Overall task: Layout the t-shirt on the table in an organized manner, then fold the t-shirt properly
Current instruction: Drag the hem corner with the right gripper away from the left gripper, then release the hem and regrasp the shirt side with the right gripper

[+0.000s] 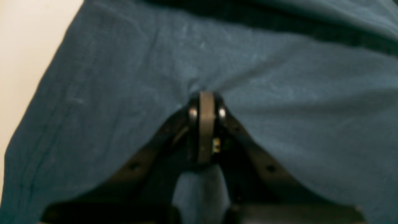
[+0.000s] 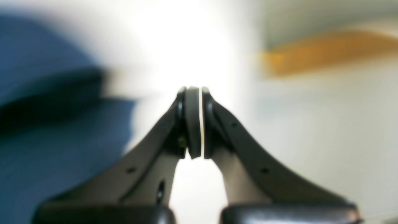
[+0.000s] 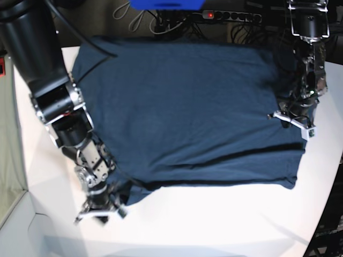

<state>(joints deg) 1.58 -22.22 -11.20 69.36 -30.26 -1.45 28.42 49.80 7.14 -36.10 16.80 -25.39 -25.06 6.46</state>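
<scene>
The shirt [image 3: 182, 107] lies mostly flat on the table [image 3: 225, 219], a near fold begun, left tool [image 1: 206, 102] pinching cloth, right tool [image 2: 197, 93] pressed together beside it.

Base view looks steeply down from overhead onto the whole table [image 3: 225, 225] and t-shirt [image 3: 182, 101]. Left wrist view sits very close, looking along its fingers onto navy cloth. Right wrist view, blurred, faces outward across tabletop, sharing shirt edge at its left.
</scene>
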